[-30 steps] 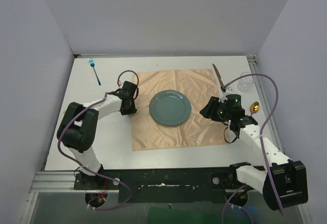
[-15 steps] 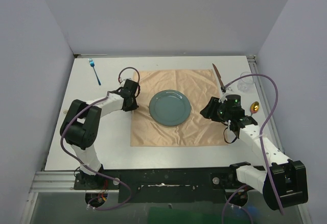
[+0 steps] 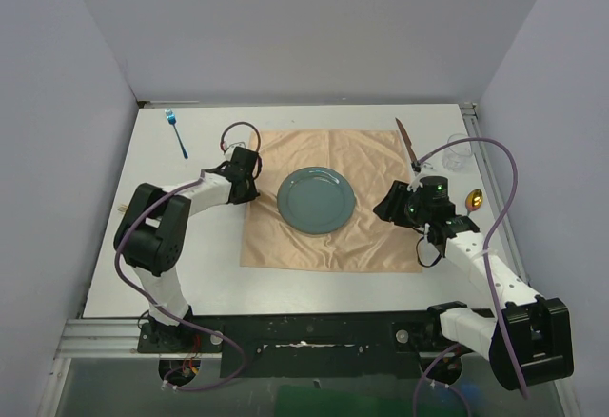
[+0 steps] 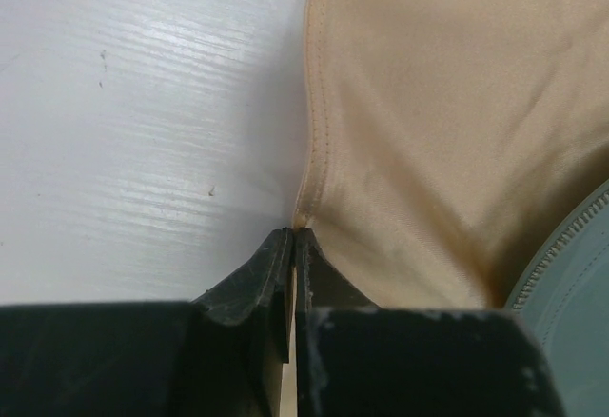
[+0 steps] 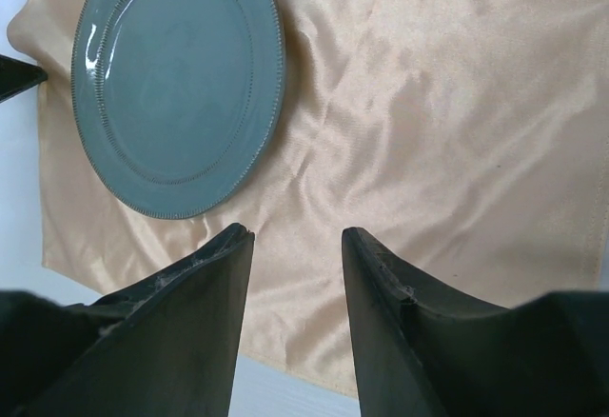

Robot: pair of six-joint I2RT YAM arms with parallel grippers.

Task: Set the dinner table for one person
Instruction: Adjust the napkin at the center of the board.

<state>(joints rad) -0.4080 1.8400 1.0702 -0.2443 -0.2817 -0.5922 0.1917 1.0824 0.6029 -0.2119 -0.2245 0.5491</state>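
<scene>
Grey-green plate (image 3: 317,200) centred on cloth (image 3: 371,165); left gripper (image 4: 293,244) pinching the cloth's left hem, right gripper (image 5: 297,233) spread over its right side; glass (image 3: 459,153) on dinner table (image 3: 190,274)

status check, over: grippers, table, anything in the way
Left gripper shut on cloth edge. Right gripper open over cloth. Dinner table: fork far left, knife far right. Plate sits on pinched cloth.

White dinner table (image 3: 314,293) flat, rectangular, level, aluminium rails along edges.
</scene>
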